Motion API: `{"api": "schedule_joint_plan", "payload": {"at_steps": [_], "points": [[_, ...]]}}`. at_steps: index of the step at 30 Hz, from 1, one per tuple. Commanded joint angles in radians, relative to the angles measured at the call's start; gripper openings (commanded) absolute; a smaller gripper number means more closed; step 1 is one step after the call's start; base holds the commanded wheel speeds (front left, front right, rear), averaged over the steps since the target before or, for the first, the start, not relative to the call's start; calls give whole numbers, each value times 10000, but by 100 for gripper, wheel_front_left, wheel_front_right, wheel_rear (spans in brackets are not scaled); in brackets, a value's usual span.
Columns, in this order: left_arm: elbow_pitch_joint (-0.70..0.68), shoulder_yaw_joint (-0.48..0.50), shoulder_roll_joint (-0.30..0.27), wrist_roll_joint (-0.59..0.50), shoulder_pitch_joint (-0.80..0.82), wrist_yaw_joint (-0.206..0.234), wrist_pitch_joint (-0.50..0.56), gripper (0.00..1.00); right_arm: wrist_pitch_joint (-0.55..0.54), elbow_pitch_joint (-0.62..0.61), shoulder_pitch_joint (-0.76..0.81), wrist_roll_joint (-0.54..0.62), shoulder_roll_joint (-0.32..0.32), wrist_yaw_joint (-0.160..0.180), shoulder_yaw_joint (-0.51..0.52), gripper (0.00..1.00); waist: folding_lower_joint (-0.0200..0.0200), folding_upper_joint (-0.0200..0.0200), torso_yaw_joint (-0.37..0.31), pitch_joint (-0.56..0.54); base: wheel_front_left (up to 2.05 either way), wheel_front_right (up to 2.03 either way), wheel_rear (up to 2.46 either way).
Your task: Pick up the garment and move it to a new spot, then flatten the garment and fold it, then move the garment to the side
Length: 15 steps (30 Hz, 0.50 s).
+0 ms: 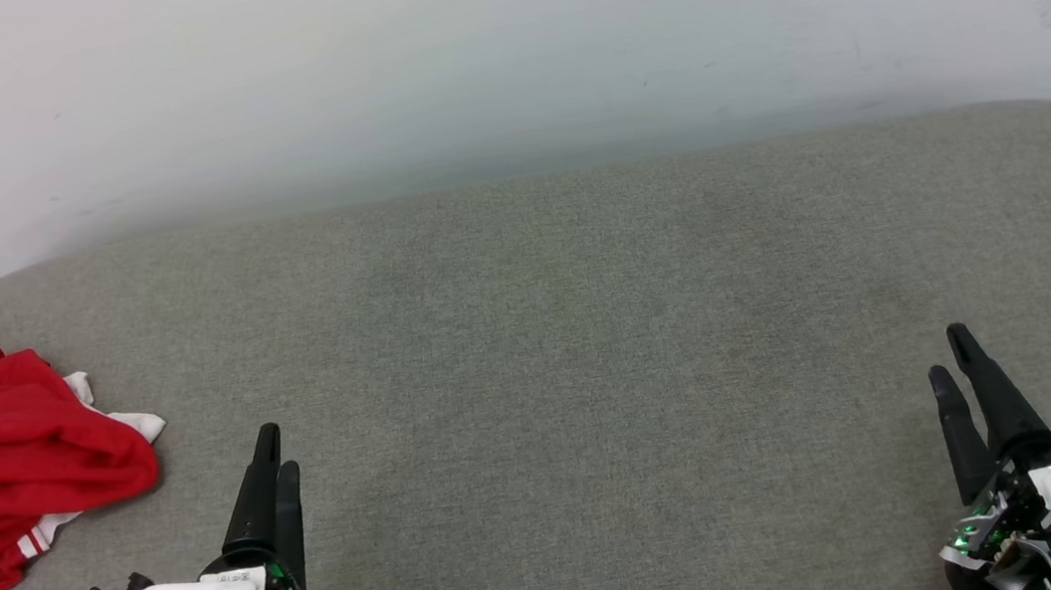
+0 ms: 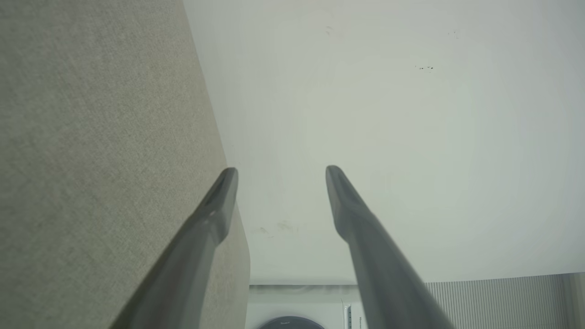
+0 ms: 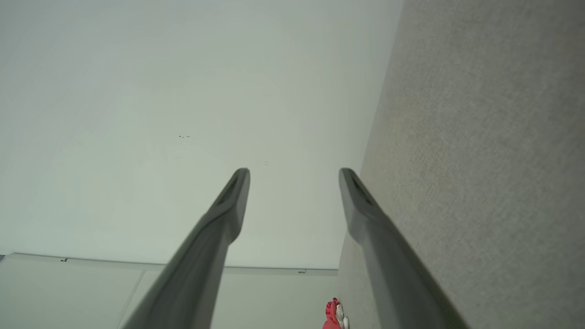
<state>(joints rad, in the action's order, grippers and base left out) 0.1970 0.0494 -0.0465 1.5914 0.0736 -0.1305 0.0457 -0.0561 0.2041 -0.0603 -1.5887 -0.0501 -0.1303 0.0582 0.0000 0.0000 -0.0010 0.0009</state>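
Observation:
The garment (image 1: pixel 1 475) lies crumpled at the far left edge of the grey padded surface (image 1: pixel 572 349), red with white sleeve cloth and red-white striped trim showing. A small red and white piece of the garment (image 3: pixel 332 315) also appears at the bottom of the right wrist view. My left gripper (image 1: pixel 272 451) hovers low at the lower left, just right of the garment and apart from it. In the left wrist view its fingers (image 2: pixel 219 201) stand spread with nothing between them. My right gripper (image 1: pixel 949 353) sits at the lower right, open and empty, its fingers (image 3: pixel 233 196) apart.
A white wall (image 1: pixel 495 48) rises behind the padded surface. The surface has rounded far corners. A white appliance with a dark round door (image 2: pixel 297 315) shows at the bottom of the left wrist view, beside ribbed grey panelling (image 2: pixel 498 301).

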Motion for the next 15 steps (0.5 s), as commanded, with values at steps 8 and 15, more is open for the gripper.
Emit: {"api": "schedule_joint_plan", "payload": {"at_steps": [8, 15], "points": [[-422, -219, -116, -1193, 112, -4, -471, 100, 481, -592, -118, 807, -282, -5, -366, 100, 0, 0, 3, -41, 0, 0, 0], [-575, -196, -58, -3244, 73, -4, -789, 100, 846, -589, -269, 2607, -485, -5, -441, 100, 0, 0, -21, -81, 0, 0, 0]]}}
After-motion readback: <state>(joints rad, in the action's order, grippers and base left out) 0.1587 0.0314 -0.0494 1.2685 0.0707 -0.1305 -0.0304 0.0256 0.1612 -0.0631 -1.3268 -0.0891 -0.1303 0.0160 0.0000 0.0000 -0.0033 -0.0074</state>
